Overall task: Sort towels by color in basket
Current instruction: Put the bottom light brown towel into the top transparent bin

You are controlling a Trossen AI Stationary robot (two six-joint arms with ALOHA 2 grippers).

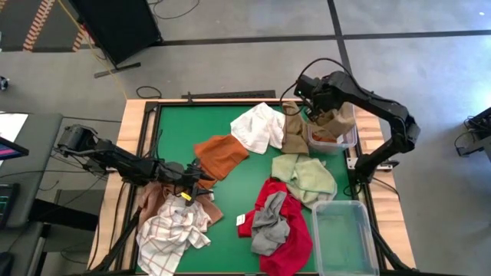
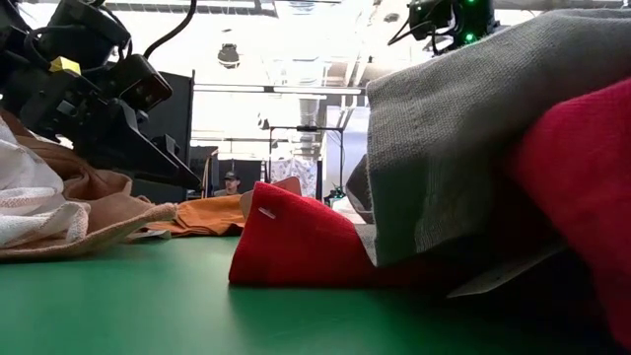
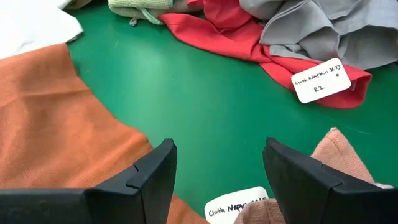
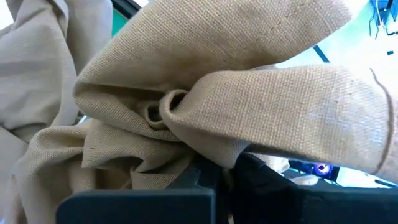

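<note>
Two bins point(image 1: 341, 238), near one bare, right fingers point(image 1: 326, 115) clamping tan towel point(image 1: 337, 121) over far bin point(image 1: 331, 142), left fingers point(image 3: 217, 180) apart.

Table point(image 1: 230, 192), seen from above. Near-left: heap point(image 1: 173, 230) of two towels, left gripper point(image 1: 198, 184) over its far edge. Centre towel point(image 1: 221, 156) lies just beyond the heap, touching the far towel point(image 1: 259, 126) behind and to its right. Next towel point(image 1: 294, 132) to the right lies against the small bin point(image 1: 349, 140) at the far-right edge. Right gripper point(image 1: 326, 115) is over that bin, with the held towel point(image 1: 337, 121) hanging over it. Mid-right towel point(image 1: 304, 176) lies in front of the bin. Nearer still: bottom towel point(image 1: 291, 245) with top towel point(image 1: 270, 230) on it, big bin point(image 1: 344, 236) just to the right.
</note>
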